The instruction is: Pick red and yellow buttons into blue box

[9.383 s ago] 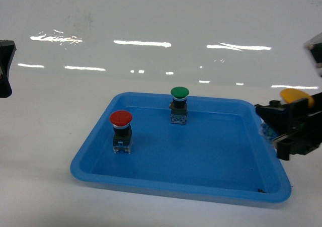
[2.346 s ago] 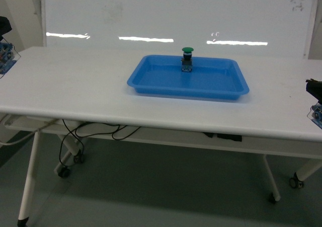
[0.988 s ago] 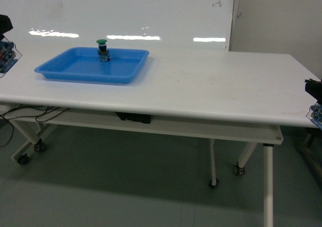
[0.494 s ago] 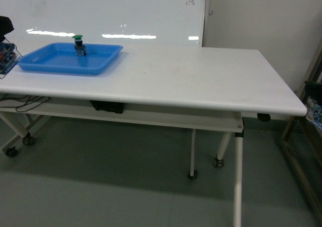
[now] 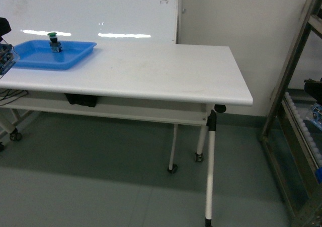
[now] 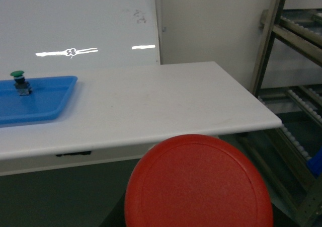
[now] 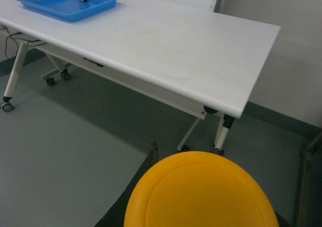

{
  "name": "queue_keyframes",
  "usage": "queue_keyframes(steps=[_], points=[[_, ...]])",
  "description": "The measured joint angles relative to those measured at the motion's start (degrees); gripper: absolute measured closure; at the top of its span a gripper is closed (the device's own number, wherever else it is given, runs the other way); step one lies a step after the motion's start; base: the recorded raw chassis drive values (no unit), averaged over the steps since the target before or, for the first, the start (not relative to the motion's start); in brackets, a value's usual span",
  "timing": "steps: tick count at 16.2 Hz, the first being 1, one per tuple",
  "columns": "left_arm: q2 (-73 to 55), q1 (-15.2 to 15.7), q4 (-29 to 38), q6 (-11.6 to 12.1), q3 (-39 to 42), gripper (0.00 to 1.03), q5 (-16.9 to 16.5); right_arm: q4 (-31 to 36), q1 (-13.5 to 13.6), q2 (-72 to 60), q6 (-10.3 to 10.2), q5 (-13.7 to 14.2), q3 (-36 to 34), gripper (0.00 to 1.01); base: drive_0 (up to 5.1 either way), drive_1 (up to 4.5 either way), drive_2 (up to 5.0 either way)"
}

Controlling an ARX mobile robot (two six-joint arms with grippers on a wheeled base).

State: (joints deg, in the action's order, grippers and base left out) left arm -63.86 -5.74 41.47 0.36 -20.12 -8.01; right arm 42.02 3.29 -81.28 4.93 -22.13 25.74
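Note:
The red button (image 6: 198,182) has its domed cap filling the bottom of the left wrist view, which hides the jaws behind it. My left gripper (image 5: 4,48) sits at the head view's far left edge, shut on that button, whose clear base (image 5: 6,61) sticks out below. The yellow button (image 7: 201,192) fills the bottom of the right wrist view in the same way. My right gripper (image 5: 314,98) at the far right edge is shut on it, its clear base (image 5: 316,115) showing. A blue corner (image 6: 317,162) shows low in the rack; I cannot tell whether it is the blue box.
A long white table (image 5: 151,71) on castors stands ahead and to the left. On its far left end lies a shallow blue tray (image 5: 30,61) holding a green button (image 5: 54,40). A metal roller rack (image 5: 294,86) stands at the right, with grey floor between.
The head view has swung to the right: table and tray slid left in the picture, and the metal rack came into view. Both grippers still hold their buttons.

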Motion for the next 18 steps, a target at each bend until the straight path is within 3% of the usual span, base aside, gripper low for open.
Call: queue_keyframes(steps=[18], points=[[0.1,0.2,0.0,0.0,0.0,0.80,0.0,-0.2,-0.3,0.0,0.0,-0.2,0.0,0.77,4.5,-2.49,-1.8]])
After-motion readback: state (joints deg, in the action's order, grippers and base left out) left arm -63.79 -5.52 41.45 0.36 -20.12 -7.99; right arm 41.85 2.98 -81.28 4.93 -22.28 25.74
